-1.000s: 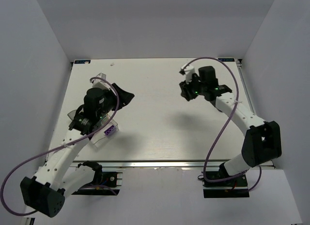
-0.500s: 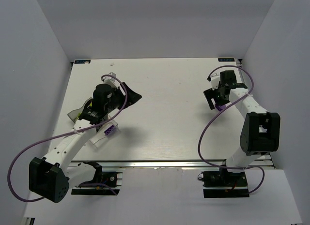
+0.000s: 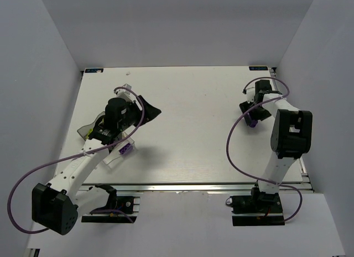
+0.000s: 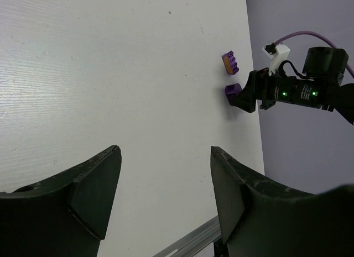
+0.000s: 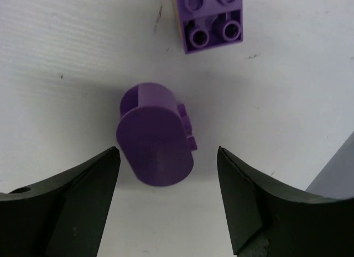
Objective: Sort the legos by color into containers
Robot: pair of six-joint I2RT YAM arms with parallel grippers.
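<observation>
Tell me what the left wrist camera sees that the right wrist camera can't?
Only the left wrist view: the looping purple cable and green lights on the right arm. Only the right wrist view: small side bumps on the rounded purple plastic lego. Both: that lego, the purple studded plastic brick, and the white table.

Top view. White table (image 3: 188,141).

Left arm (image 3: 83,163) reaches diagonally toward the left-centre of the table. The left gripper (image 3: 150,106) hangs above bare surface; its jaw spread is not readable from here.

Clear container (image 3: 112,160) lies partly under that arm, with a purple brick (image 3: 126,150) inside. A second, darker-tinted container (image 3: 87,131) sits just beyond it, near the left edge.

Right arm (image 3: 287,138) is folded back along the right edge. The right gripper (image 3: 251,114) points down at the table, with a small purple piece (image 3: 253,123) right at its tips; contact unclear.
</observation>
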